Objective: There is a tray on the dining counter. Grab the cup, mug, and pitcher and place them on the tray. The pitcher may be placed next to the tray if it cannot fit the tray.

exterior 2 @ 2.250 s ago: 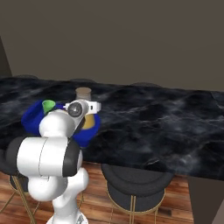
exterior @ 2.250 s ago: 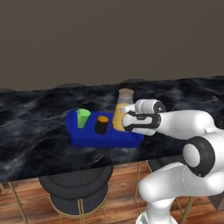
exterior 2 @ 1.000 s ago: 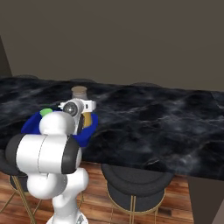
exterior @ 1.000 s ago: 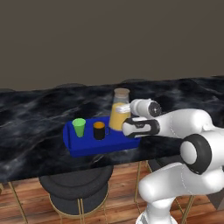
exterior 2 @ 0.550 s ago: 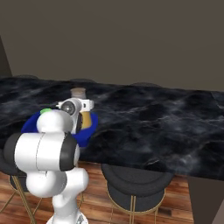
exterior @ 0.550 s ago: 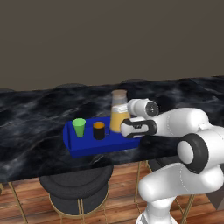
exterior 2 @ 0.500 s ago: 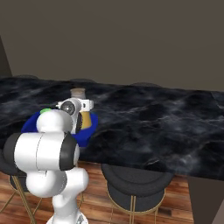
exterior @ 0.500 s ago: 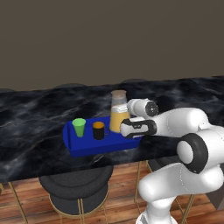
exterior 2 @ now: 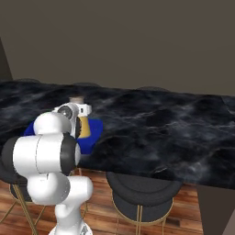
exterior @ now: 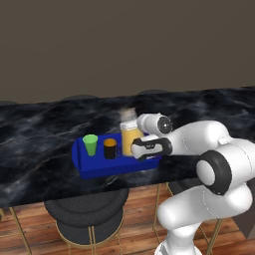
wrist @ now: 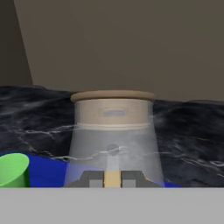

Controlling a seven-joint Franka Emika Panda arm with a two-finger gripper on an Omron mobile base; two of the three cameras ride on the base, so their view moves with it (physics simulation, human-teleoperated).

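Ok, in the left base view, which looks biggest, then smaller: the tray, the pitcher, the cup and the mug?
1. The tray
2. The pitcher
3. The cup and the mug look about the same size; too close to rank.

Bright blue rectangular tray (exterior: 94, 169) turned since two seconds ago: was skewed on the black marble desk (exterior: 40, 129), now lies nearly parallel to its front edge, shifted left a little. Small green tapered cup (exterior: 90, 145) and small black mug with orange inside (exterior: 110, 148) rode along, ending side by side. End effector (exterior: 133, 147) with the clear lidded pitcher of orange liquid (exterior: 130, 137) moved left and settled lower at the tray's right end.
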